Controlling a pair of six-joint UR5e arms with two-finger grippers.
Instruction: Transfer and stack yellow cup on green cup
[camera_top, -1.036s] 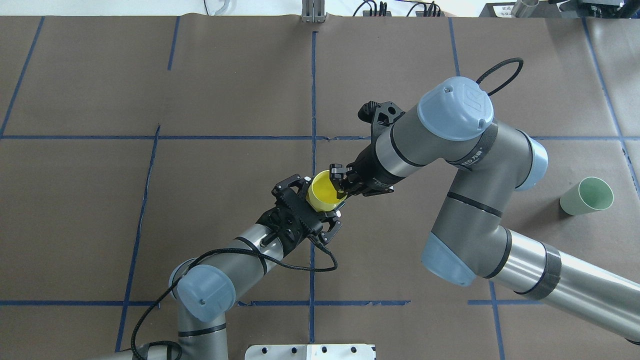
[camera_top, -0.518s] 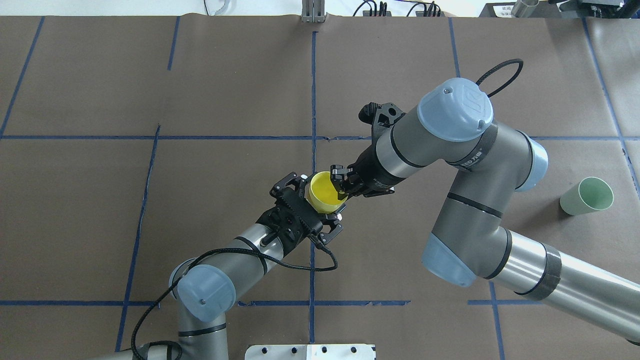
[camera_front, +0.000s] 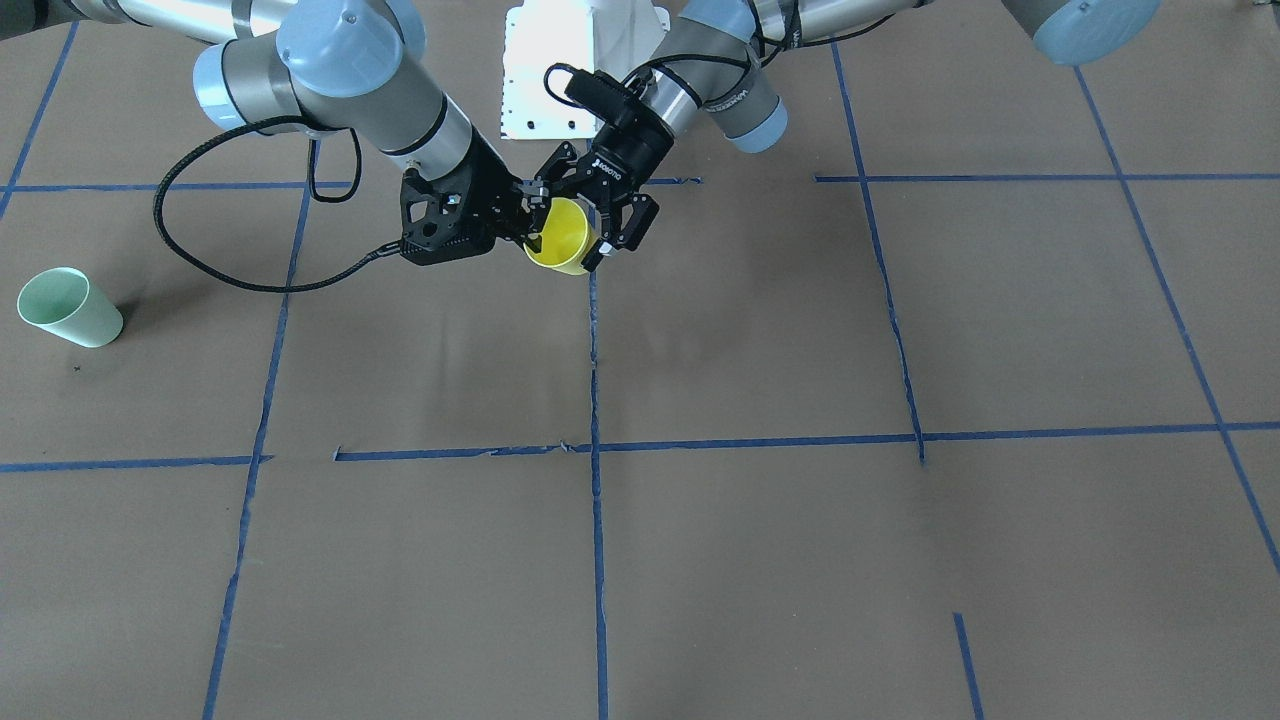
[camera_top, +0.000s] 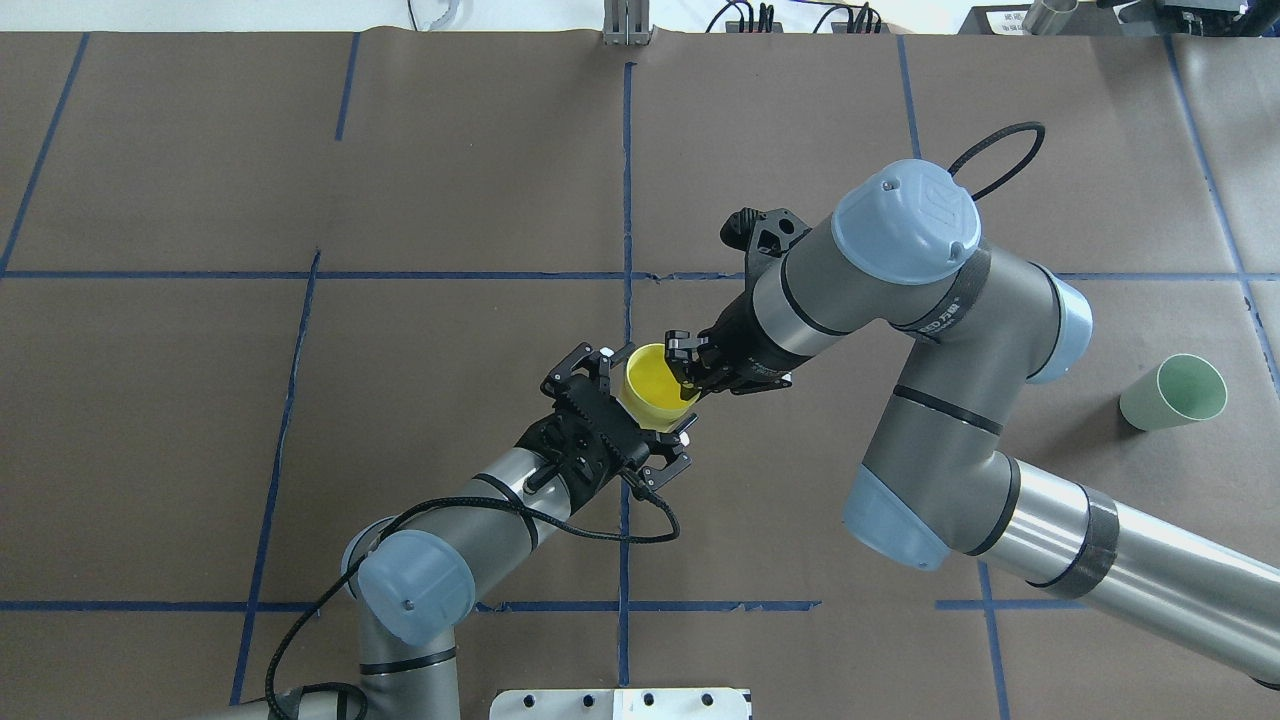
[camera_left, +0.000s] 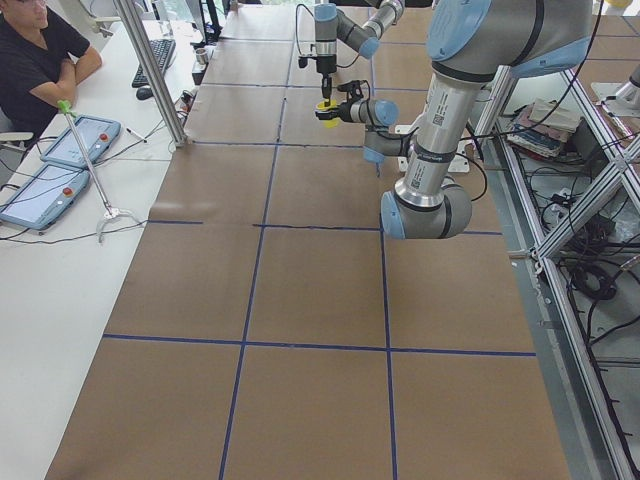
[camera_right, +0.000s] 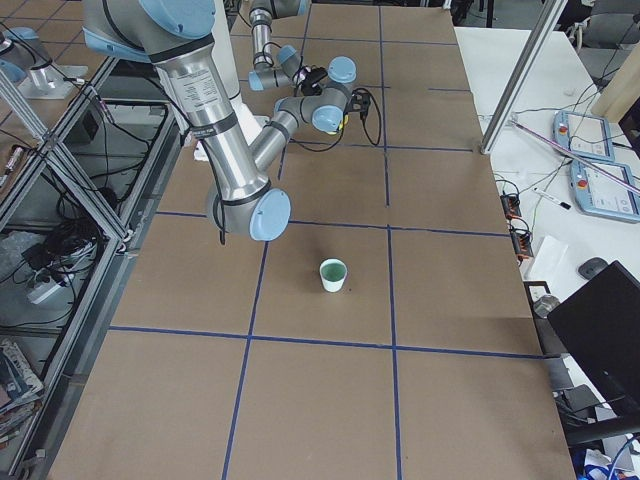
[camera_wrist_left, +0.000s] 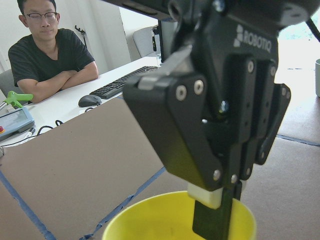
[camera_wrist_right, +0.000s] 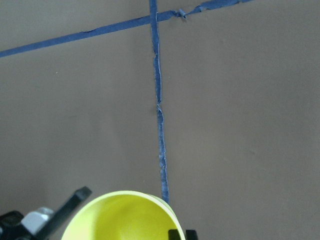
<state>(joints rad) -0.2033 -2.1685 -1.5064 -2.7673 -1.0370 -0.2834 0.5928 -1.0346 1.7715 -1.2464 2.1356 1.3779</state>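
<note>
The yellow cup (camera_top: 650, 385) hangs in the air over the middle of the table, between my two grippers; it also shows in the front view (camera_front: 562, 240). My right gripper (camera_top: 685, 370) is shut on its rim, one finger inside the cup and one outside, as the left wrist view (camera_wrist_left: 215, 210) shows. My left gripper (camera_top: 645, 390) is open, its fingers spread on either side of the cup's body. The green cup (camera_top: 1175, 393) stands upright and alone on the table at the far right, well away from both grippers; it also shows in the right exterior view (camera_right: 333, 275).
The table is covered in brown paper (camera_top: 450, 180) with blue tape lines. A white mounting plate (camera_top: 620, 703) sits at the near edge. A person sits beyond the table's far edge, next to teach pendants (camera_left: 60, 165).
The yellow cup has shifted slightly to the right with my right gripper. My left gripper's fingers have spread a little wider around it.
</note>
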